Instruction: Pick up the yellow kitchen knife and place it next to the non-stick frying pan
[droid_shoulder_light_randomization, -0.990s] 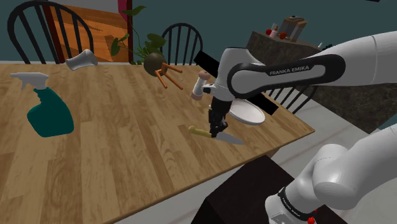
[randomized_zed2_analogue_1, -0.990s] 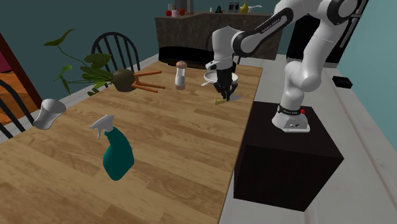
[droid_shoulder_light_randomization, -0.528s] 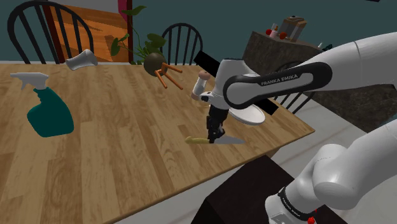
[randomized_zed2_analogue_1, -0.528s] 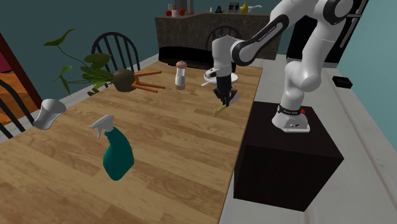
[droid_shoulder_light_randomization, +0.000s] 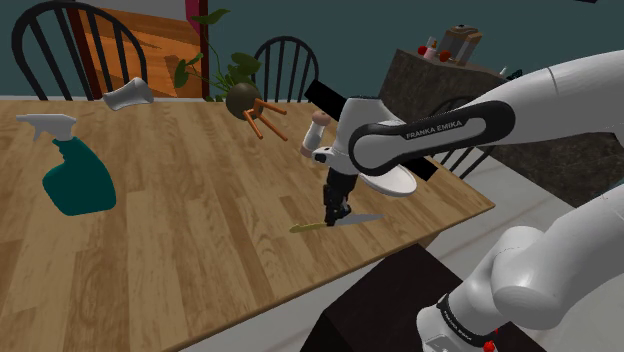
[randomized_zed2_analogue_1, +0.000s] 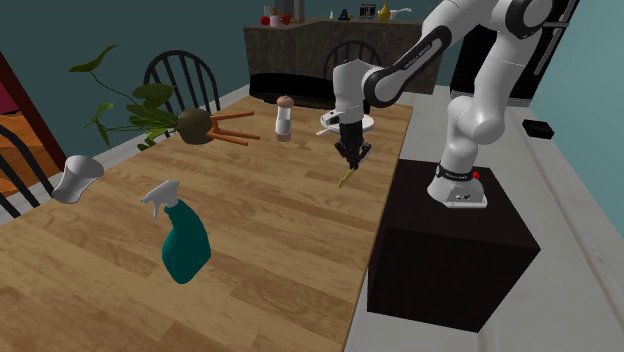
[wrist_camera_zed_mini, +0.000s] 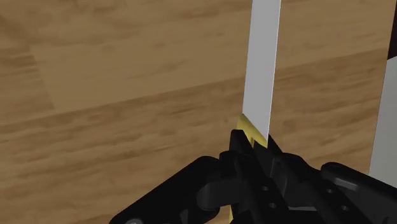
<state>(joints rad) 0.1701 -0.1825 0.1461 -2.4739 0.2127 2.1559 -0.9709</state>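
The knife has a grey blade (wrist_camera_zed_mini: 262, 70) and a yellow handle (droid_shoulder_light_randomization: 305, 227). My black gripper (droid_shoulder_light_randomization: 338, 212) is shut on it where blade meets handle, close to the wooden table's (droid_shoulder_light_randomization: 200, 260) near edge. The knife (randomized_zed2_analogue_1: 346, 177) hangs tilted from the gripper (randomized_zed2_analogue_1: 350, 156), handle end lowest and just over the tabletop. In the wrist view the fingers (wrist_camera_zed_mini: 238, 149) clasp the yellow end, the blade pointing away. The frying pan (droid_shoulder_light_randomization: 391, 182), drawn white with a white handle, sits just behind the gripper, partly hidden by my arm. In the second exterior view the pan (randomized_zed2_analogue_1: 331, 122) is beyond the hand.
A shaker (droid_shoulder_light_randomization: 318, 131) stands beside the pan. A tipped-over plant pot (droid_shoulder_light_randomization: 243, 99), a white cup (droid_shoulder_light_randomization: 128, 95) and a teal spray bottle (droid_shoulder_light_randomization: 76, 178) lie farther along the table. Chairs (droid_shoulder_light_randomization: 285, 62) stand behind it. The black stand (randomized_zed2_analogue_1: 450, 240) is beside the table's edge.
The gripper, shut on the knife, has lifted it off the table. The knife has swung round, its yellow handle sagging downward, and the hand has shifted slightly away from the pan.
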